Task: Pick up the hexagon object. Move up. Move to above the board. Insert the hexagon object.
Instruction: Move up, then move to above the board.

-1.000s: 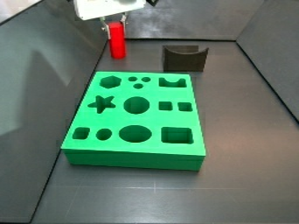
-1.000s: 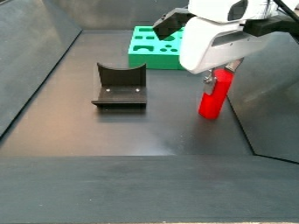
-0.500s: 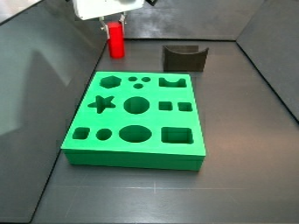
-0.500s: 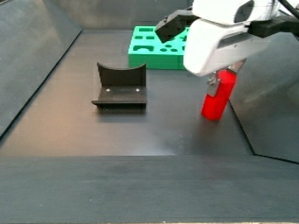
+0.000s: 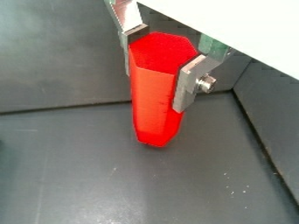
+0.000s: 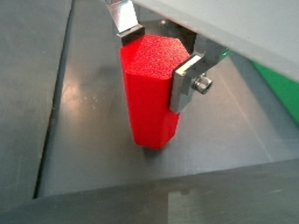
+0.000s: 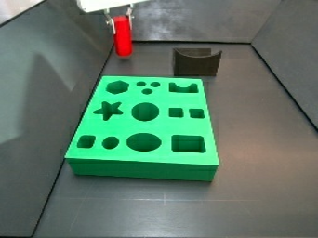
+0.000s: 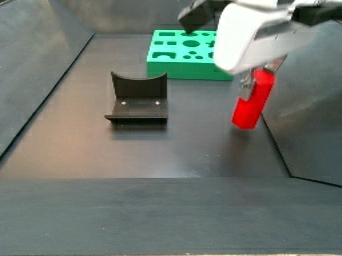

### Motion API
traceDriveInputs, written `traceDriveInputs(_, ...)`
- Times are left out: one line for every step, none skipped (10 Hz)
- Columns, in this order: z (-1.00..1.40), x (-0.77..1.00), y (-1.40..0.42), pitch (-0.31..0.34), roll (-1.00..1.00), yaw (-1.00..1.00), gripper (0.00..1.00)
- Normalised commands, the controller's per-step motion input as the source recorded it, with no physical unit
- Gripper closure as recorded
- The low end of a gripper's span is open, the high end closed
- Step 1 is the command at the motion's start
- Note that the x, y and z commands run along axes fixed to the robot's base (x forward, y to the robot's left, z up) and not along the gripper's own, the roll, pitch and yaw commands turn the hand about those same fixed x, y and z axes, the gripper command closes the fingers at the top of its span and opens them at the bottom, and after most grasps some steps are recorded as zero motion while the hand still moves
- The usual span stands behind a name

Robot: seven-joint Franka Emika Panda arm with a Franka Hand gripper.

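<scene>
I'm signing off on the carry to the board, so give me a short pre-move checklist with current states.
1. Gripper shut on the hexagon object, fingers on opposite faces: ok.
2. Hexagon object upright in both wrist views: ok.
3. Hexagon object clear of the floor in a side view: ok.
4. Board holes unobstructed: ok.
5. Fixture off the straight path to the board: ok.
6. Hexagon faces aligned to the hexagon hole: cannot tell.

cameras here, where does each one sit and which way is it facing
Wrist views: both ride on the arm's wrist, looking down along the gripper at the hexagon object clamped between its fingers.
Side view: high at one short end of the board, facing the fixture; gripper at top.
Side view: opposite end, board far, white gripper body in view.
Shared: the red hexagon object in all four.
</scene>
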Motion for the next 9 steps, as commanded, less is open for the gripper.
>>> traceDriveInputs(0.45, -0.02, 0.01, 0.058, 0.07, -0.01, 1.0)
traceDriveInputs(0.34, -0.03, 0.01, 0.067, 0.09, -0.01, 1.0)
traceDriveInputs(0.22, -0.03, 0.01, 0.075, 0.11, -0.01, 1.0)
traceDriveInputs(1.0, 0.05, -0.01, 0.167, 0.1, 0.19, 1.0)
traceDriveInputs(1.0, 0.05, -0.02, 0.169, 0.1, 0.19, 1.0)
traceDriveInputs(1.0, 0.05, -0.01, 0.168, 0.12, 0.15, 1.0)
traceDriveInputs(1.0, 0.03, -0.01, 0.143, 0.14, 0.1, 1.0)
traceDriveInputs(1.0, 0.03, -0.01, 0.122, 0.14, 0.07, 1.0)
traceDriveInputs(1.0, 0.02, -0.01, 0.115, 0.13, 0.06, 1.0)
